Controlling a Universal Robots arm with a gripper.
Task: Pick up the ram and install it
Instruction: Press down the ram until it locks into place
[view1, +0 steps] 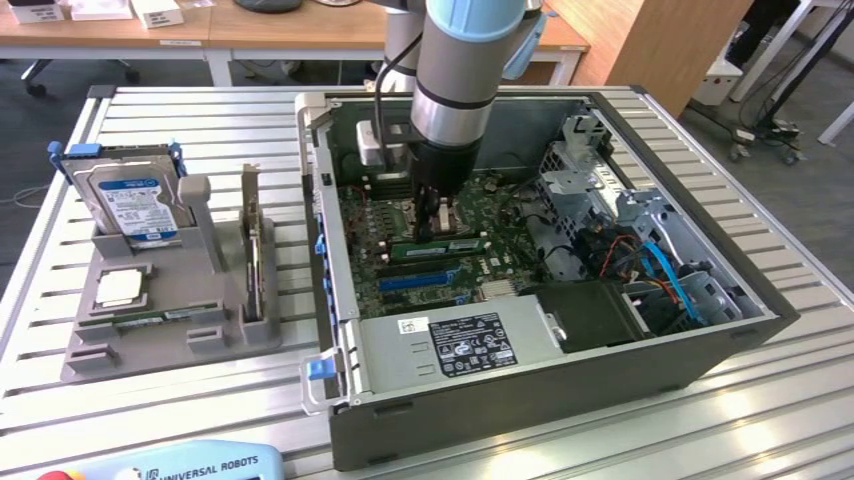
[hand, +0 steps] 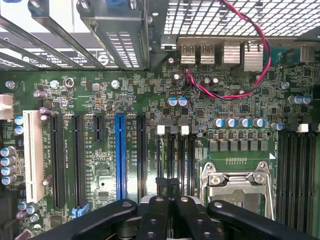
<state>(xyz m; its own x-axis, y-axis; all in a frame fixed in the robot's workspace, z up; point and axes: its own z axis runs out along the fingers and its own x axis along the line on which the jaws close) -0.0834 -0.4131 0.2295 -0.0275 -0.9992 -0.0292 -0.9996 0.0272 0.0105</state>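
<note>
Exterior view shows the gripper (view1: 438, 222) closed and low inside the computer case (view1: 534, 400), with the ram (view1: 449, 246) lying just below its tips on the motherboard (view1: 400, 215) — a crooked seating could, I judge, jam the slot.

Arm vertical, tool (view1: 445, 222) pinched closed

Slatted metal table (view1: 747, 400); open computer case (view1: 534, 400), grey parts holder (view1: 160, 335)
</note>
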